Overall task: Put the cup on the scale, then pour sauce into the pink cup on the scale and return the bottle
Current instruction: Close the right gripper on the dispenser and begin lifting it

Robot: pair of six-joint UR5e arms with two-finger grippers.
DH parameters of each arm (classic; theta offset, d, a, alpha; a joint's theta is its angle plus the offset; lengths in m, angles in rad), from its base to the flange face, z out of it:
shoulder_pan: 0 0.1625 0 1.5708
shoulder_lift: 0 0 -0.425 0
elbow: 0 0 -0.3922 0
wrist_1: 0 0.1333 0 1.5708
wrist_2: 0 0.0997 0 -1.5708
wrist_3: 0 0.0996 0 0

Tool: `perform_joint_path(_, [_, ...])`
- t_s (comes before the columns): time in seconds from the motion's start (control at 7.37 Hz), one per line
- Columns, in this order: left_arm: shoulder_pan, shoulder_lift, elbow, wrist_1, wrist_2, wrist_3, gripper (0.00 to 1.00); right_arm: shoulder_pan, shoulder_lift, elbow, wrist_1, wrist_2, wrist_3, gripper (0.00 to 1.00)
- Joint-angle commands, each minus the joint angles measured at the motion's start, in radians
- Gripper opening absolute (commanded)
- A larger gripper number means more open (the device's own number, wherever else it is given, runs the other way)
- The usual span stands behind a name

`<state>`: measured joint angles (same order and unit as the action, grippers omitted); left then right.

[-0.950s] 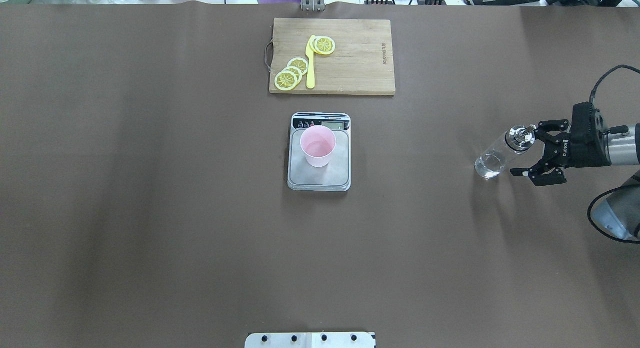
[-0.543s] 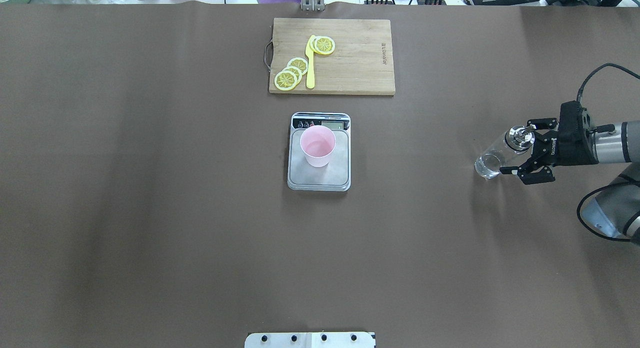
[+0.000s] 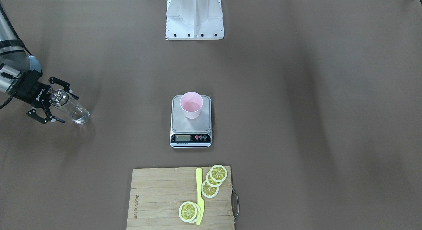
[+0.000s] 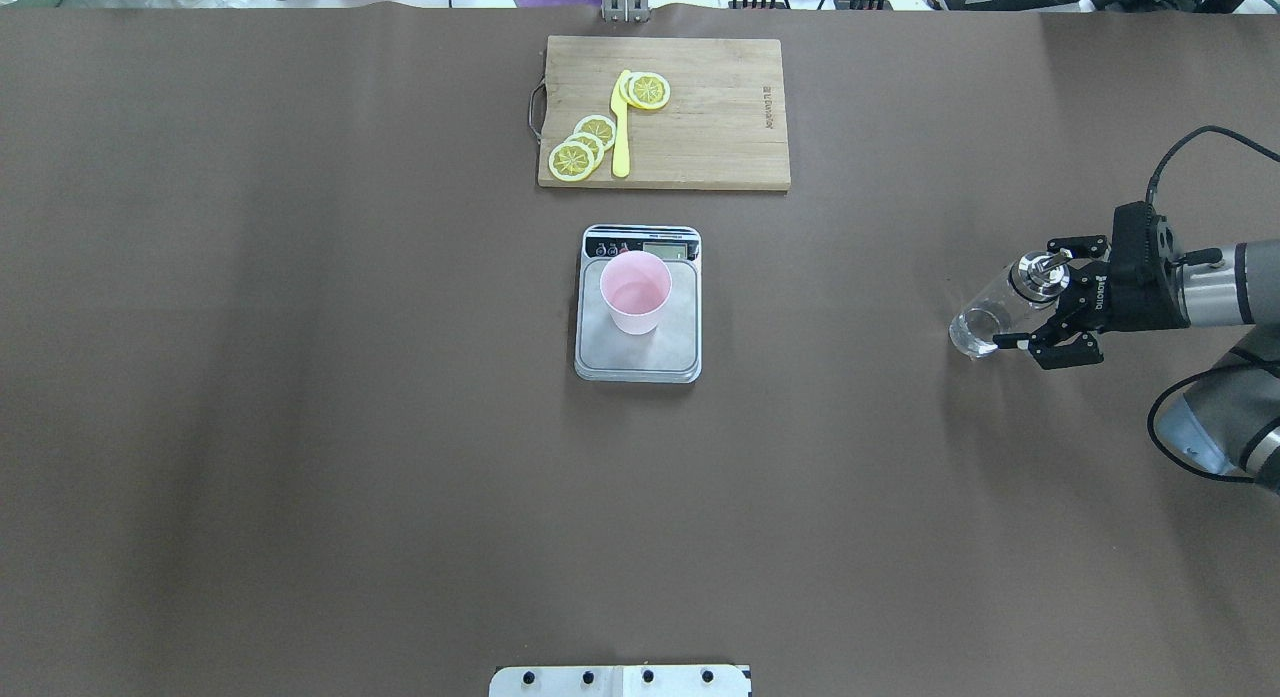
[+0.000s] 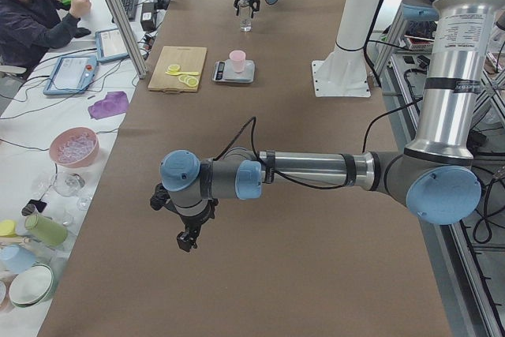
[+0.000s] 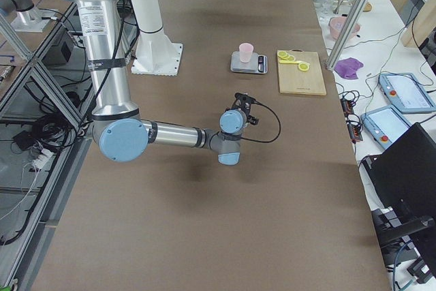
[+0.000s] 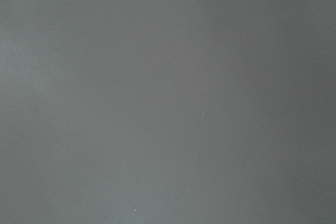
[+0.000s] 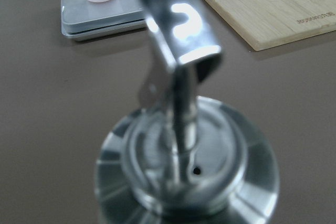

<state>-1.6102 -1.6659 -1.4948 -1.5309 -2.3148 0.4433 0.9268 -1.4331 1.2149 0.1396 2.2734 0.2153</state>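
Observation:
The pale pink cup [image 4: 635, 292] stands upright on the scale [image 4: 640, 362] at mid-table, also seen as the cup [image 3: 191, 105] on the scale [image 3: 190, 126]. The clear glass bottle [image 4: 990, 315] with its metal cap stands at the far right, a little clear sauce [image 4: 973, 333] showing low in it. My right gripper [image 4: 1025, 297] is open, one finger on each side of the bottle [image 3: 73, 112], not closed on it. The right wrist view is filled by the bottle's cap and spout [image 8: 184, 171]. My left gripper [image 5: 186, 238] hangs over bare table; it is open.
A wooden cutting board [image 4: 720, 117] with lemon slices [image 4: 585, 147] and a yellow knife [image 4: 621, 127] lies beyond the scale. The robot's white base plate [image 3: 195, 15] sits at the near table edge. A person [image 5: 31, 13] sits at a side bench.
My right gripper has moved left, still open, so its fingers now reach along both sides of the bottle. Cup, scale and bottle have not moved.

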Motion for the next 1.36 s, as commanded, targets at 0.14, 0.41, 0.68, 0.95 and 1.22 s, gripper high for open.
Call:
perform_joint_path(0.14, [0.001, 0.000, -0.001, 0.000, 0.000, 0.000, 0.98, -0.005, 0.000, 0.002, 0.000, 0.000, 0.001, 0.95])
perform_joint_path(0.41, [0.001, 0.000, -0.001, 0.000, 0.000, 0.000, 0.98, -0.006, 0.000, 0.003, 0.000, 0.002, 0.000, 0.63])
perform_joint_path(0.68, [0.001, 0.000, 0.001, 0.000, 0.000, 0.000, 0.98, -0.006, 0.000, 0.006, 0.000, 0.002, 0.001, 0.40])
perform_joint_path(0.95, [0.001, 0.000, 0.004, 0.000, 0.000, 0.000, 0.98, -0.005, 0.000, 0.009, 0.000, 0.002, 0.000, 0.00])
perform_joint_path(1.22, [0.001, 0.000, 0.007, 0.000, 0.000, 0.002, 0.98, -0.006, 0.010, 0.014, -0.009, 0.003, 0.001, 0.00])
